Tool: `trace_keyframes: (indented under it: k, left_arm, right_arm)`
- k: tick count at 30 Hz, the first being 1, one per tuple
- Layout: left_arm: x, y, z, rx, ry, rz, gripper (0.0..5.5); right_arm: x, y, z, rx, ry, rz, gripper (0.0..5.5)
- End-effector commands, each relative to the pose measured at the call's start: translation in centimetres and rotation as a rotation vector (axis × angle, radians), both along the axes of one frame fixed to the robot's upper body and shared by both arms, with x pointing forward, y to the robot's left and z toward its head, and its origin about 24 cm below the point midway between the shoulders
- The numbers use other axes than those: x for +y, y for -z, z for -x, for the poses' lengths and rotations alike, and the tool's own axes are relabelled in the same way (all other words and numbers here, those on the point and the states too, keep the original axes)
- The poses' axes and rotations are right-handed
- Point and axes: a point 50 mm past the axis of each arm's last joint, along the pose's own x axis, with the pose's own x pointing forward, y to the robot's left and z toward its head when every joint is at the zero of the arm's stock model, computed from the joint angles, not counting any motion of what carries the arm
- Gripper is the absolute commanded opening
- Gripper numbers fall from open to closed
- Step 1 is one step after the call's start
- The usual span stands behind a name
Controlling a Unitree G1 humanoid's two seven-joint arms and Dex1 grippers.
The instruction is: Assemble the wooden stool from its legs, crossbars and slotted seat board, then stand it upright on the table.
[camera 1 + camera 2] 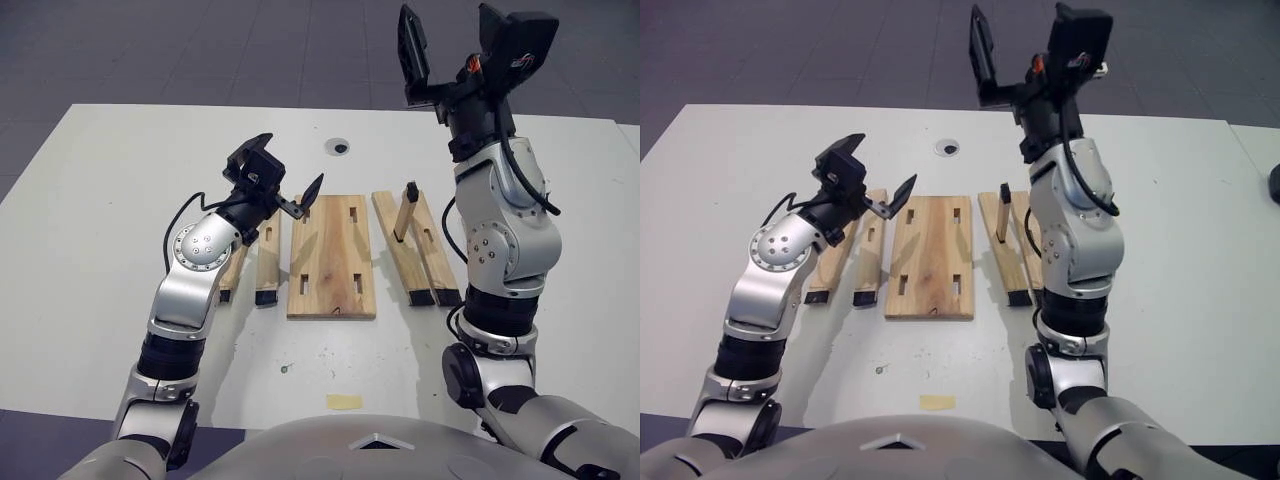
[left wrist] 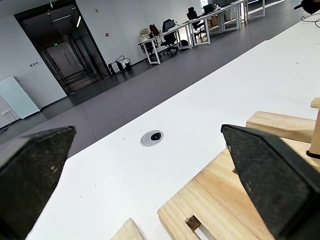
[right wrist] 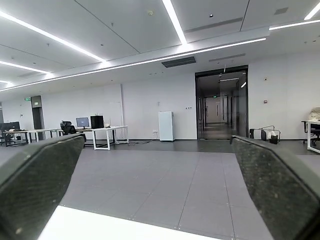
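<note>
So, head cams first. The left gripper (image 1: 288, 172) hangs low with its fingers spread wide and nothing between them. Just under it, on the side toward the robot, the left pair of legs (image 1: 267, 262) lies side by side on the table (image 1: 120, 180). The slotted seat board (image 1: 331, 255) lies flat just to that gripper's right, its far left corner under one fingertip. The right gripper (image 1: 455, 45) is held high, also parted and empty. The right pair of legs (image 1: 420, 255) lies well below it and nearer the robot, with a short crossbar (image 1: 405, 212) standing upright out of one leg.

Left wrist cam: the pads (image 2: 265, 170) are wide apart, the board's slotted corner is just beneath them, and a cable port (image 2: 151, 137) sits in the table beyond.

Right wrist cam looks between two parted fingers into the room, but that arm seems on the move to me.

My guess is the step is grabbing a right leg. I'd bring the right gripper back and down first and square up over one leg. Then straddle its narrow width near the middle and slip a finger into the gap without nudging its neighbour.
</note>
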Motion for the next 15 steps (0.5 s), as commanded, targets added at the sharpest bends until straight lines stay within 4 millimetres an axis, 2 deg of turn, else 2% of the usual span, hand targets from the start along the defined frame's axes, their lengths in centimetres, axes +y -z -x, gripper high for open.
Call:
trace_keyframes:
  k: [1, 2, 3, 5, 13, 15]
  left_arm:
    - [-0.2, 0.6, 0.2, 0.019, 0.002, -0.008, 5.40]
    - [-0.2, 0.7, 0.2, 0.026, 0.006, -0.009, 5.40]
    - [-0.3, 0.7, 0.3, 0.035, 0.008, -0.003, 5.40]
    - [-0.2, 0.9, 0.5, 0.054, 0.002, 0.018, 5.40]
    - [-0.7, 1.0, 1.0, 0.072, -0.007, 0.040, 5.40]
    - [-0.4, 1.0, 1.3, 0.075, -0.028, 0.049, 5.40]
  right_arm:
    - [-0.2, 10.9, 0.5, 0.403, -0.010, 0.119, 5.38]
    - [-0.6, 13.3, 1.2, 0.473, 0.019, 0.165, 5.38]
    - [-0.9, 14.6, 1.7, 0.509, 0.031, 0.185, 5.38]
    - [-0.9, 15.3, 2.4, 0.519, 0.043, 0.194, 5.38]
    - [0.2, 12.3, 2.1, 0.373, 0.034, 0.113, 5.38]
    - [0.4, 10.9, 2.0, 0.317, 0.022, 0.096, 5.38]
